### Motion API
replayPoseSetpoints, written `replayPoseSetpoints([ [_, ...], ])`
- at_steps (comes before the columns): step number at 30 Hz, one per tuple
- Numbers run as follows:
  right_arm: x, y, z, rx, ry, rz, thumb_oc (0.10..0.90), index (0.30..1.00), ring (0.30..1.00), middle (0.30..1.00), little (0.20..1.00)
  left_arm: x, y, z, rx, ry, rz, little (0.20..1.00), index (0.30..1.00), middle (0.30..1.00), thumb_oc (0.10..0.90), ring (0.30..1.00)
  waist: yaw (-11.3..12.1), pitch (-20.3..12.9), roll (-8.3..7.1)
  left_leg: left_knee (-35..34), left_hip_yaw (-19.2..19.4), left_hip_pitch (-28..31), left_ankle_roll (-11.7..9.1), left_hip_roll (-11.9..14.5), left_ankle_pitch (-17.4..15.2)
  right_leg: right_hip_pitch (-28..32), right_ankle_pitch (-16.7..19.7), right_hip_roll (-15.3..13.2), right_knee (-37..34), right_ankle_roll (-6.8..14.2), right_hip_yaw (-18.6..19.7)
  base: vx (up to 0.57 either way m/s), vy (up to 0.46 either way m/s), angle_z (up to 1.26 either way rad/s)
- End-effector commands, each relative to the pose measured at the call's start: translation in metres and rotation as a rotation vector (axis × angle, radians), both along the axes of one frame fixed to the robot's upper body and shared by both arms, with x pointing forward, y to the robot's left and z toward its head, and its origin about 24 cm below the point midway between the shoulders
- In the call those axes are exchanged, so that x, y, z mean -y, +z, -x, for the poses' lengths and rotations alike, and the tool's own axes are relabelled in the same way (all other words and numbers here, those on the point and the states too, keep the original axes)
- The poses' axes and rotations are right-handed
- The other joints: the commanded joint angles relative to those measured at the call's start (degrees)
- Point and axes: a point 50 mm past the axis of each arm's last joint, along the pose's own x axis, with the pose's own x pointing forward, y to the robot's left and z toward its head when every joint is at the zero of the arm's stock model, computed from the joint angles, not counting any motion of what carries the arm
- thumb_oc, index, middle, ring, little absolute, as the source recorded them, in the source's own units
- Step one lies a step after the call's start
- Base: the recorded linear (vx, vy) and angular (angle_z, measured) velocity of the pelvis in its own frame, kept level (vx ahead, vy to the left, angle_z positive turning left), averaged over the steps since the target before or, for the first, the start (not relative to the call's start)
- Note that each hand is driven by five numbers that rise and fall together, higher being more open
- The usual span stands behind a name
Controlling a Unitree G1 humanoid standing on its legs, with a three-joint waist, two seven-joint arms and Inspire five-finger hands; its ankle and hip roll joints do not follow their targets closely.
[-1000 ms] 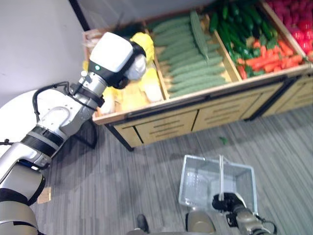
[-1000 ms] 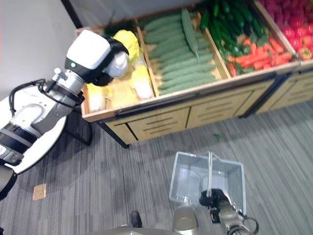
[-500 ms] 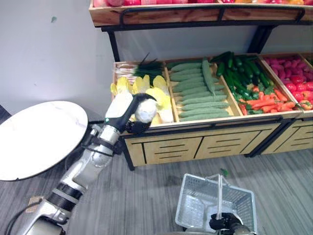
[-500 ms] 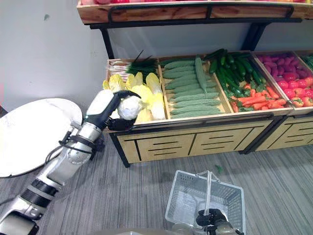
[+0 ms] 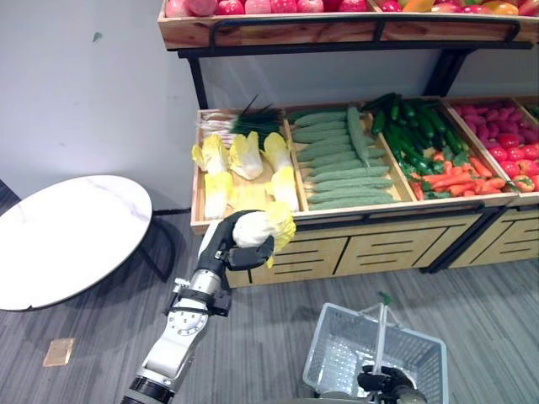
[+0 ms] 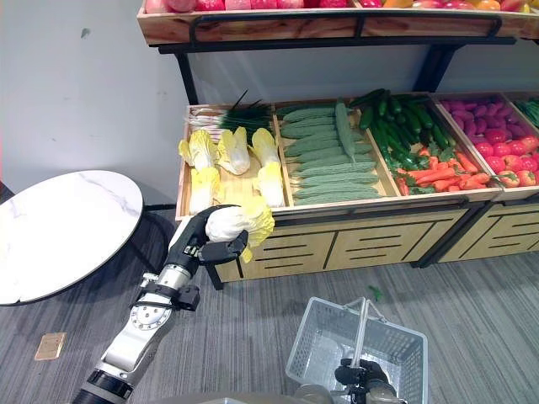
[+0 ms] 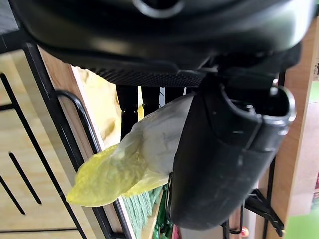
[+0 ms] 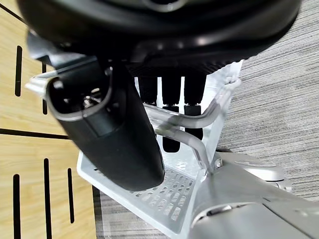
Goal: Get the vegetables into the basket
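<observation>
The left robot hand point(image 5: 238, 246) is clamped round a cabbage point(image 5: 263, 227) just before the produce stand point(image 5: 354, 215), gripping its firm white base since the light, leafy yellow end point(image 7: 107, 177) looks soft and bruisable, while the right robot hand point(image 6: 358, 374) curls round the basket's point(image 6: 354, 349) handle.

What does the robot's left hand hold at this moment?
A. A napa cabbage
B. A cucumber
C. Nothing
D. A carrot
A: the left hand is curled round a pale, yellow-leaved napa cabbage, held in front of the stand; the right hand grips the basket handle.
</observation>
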Motion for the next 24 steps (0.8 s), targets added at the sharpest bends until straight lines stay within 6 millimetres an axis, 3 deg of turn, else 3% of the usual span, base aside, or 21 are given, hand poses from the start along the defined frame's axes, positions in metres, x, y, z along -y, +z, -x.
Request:
replayPoseSetpoints([
  [1, -0.009, 0.01, -0.04, 0.152, -0.002, -0.016, 0.4, 0.3, 0.3, 0.3, 0.3, 0.001, 0.078, -0.023, 0.377, 0.005, 0.052, 0.3, 0.3, 0.3, 0.4, 0.3, 0.3, 0.8, -2.9, 0.4, 1.3, -1.6, 3.2, -3.3, -2.4, 1.7, -2.1, -2.9, 1.3, 4.8, 3.1, -0.01, 0.036, 0.04],
  [11, -0.017, 0.005, -0.028, 0.125, -0.013, -0.024, 0.4, 0.3, 0.3, 0.3, 0.3, -0.013, 0.074, -0.022, 0.352, 0.077, 0.084, 0.3, 0.3, 0.3, 0.4, 0.3, 0.5, 2.8, -3.5, 0.4, 1.6, -2.4, 5.2, -6.8, -3.3, -0.7, 0.4, -6.4, 3.3, 6.8, 4.3, -0.01, 0.101, -0.01],
  [24, -0.027, 0.003, -0.025, 0.128, 0.014, -0.038, 0.4, 0.3, 0.3, 0.3, 0.3, -0.032, 0.07, -0.016, 0.345, 0.173, 0.049, 0.3, 0.3, 0.3, 0.4, 0.3, 1.7, 5.0, -3.86, 0.4, 1.9, -2.9, 5.8, -8.5, -4.0, -2.0, 3.1, -8.7, 3.8, 7.5, 3.2, 0.01, 0.034, 0.0],
])
